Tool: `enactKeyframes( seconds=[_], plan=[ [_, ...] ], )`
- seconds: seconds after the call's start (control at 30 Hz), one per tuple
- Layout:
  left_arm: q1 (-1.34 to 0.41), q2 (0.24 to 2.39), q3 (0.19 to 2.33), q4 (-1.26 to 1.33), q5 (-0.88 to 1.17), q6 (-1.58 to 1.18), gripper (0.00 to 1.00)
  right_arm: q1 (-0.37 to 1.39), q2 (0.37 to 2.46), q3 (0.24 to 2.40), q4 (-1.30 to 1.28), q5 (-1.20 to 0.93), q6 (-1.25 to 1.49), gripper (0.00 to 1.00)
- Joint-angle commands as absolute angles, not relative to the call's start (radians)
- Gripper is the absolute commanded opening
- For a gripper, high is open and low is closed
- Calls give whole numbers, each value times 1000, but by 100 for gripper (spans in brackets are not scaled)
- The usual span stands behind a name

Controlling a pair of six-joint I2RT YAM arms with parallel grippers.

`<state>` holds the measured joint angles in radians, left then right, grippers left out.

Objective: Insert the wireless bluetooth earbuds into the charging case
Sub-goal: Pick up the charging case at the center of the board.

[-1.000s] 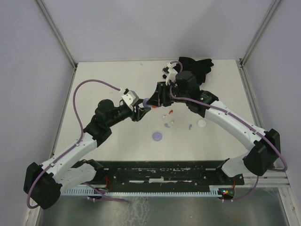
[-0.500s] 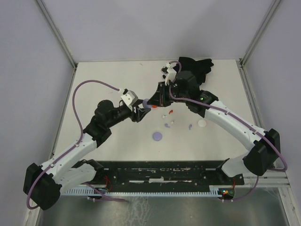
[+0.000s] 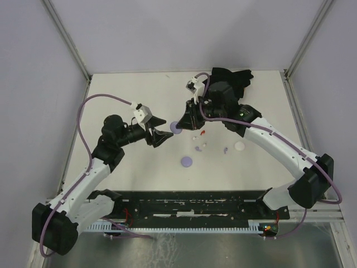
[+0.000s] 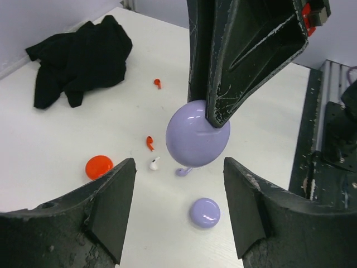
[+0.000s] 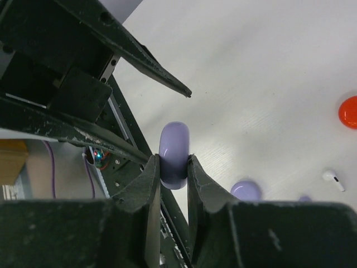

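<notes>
Wireless bluetooth earbuds (image 3: 199,148): loose on the white table (image 3: 128,95), in a small scatter between the two arms. None is in a case.
Earbuds I can pick out, left wrist view: red earbud (image 4: 149,143), second red earbud (image 4: 157,83) nearer the cloth, white earbud (image 4: 154,163), lavender earbud (image 4: 184,171). The white and lavender ones lie close together.
Round lavender case (image 4: 195,137): lifted off the table and held on edge. I cannot tell whether it is closed.
Right gripper (image 5: 173,162): fingers narrow, pinching the round lavender case by its two flat faces.
Left gripper (image 3: 165,128): fingers spread wide, holding nothing. It points at the held case from close by and is not touching it.
Lavender disc (image 4: 204,212): flat on the table, near the lavender earbud.
Red disc (image 4: 98,166): flat on the table, beside the first red earbud.
White disc (image 3: 240,146): on the table close to the right arm.
Black cloth (image 3: 234,77): crumpled at the far edge of the table, behind the right arm.
</notes>
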<state>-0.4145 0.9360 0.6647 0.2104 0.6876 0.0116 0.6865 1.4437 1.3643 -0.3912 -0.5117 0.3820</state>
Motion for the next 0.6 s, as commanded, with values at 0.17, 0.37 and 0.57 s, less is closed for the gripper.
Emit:
enactKeyframes(
  seconds=[0.17, 0.37, 0.57],
  plan=[
    [-367, 985, 748, 245, 1040, -112, 69, 682, 1415, 1456, -491, -659, 133, 2],
    [-367, 1021, 744, 345, 1112, -207, 62, 681, 1409, 1482, -519, -719, 51, 2],
    [-367, 1028, 738, 405, 1133, -263, 54, 683, 1412, 1497, -523, -765, 21, 2]
  ],
)
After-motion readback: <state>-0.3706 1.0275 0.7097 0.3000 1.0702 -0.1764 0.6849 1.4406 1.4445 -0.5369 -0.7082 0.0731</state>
